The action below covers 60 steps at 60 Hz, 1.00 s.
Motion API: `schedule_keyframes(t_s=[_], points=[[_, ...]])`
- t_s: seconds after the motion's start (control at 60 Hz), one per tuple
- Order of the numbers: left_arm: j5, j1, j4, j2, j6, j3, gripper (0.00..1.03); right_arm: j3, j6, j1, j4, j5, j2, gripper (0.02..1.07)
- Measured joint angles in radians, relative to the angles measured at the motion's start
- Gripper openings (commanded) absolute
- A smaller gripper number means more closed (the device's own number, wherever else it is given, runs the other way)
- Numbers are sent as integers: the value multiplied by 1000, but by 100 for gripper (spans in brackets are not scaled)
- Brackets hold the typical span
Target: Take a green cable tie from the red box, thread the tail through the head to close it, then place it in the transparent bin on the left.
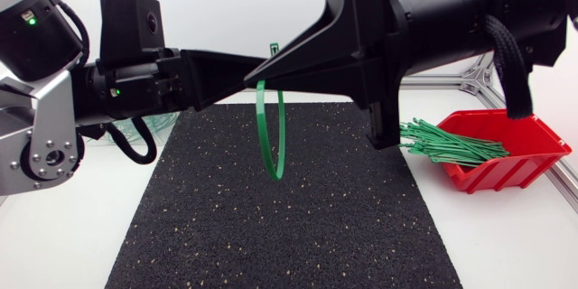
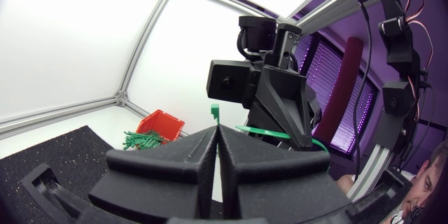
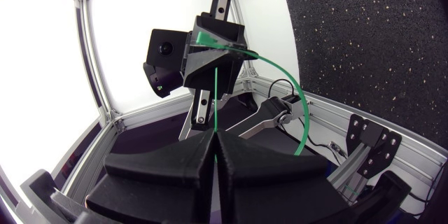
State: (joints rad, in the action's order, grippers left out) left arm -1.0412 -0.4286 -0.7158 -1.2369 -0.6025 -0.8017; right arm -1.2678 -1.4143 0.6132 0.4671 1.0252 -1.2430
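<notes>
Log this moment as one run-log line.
left gripper: shut on cable tie | right gripper: shut on it | loop hangs above black mat | red box: spare ties inside

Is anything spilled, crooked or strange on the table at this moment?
Nothing is spilled. The bundle of green ties sticks out over the rim of the red box yet rests in it. One looped cable tie hangs between the left gripper and right gripper, both shut on it.
</notes>
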Motion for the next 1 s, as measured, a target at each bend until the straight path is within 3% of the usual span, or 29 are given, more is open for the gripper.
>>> schedule_keyframes(t_s=[1.0], points=[[0, -11, 0, 9, 0, 5, 3, -27, 0, -13, 0, -1, 3, 8]])
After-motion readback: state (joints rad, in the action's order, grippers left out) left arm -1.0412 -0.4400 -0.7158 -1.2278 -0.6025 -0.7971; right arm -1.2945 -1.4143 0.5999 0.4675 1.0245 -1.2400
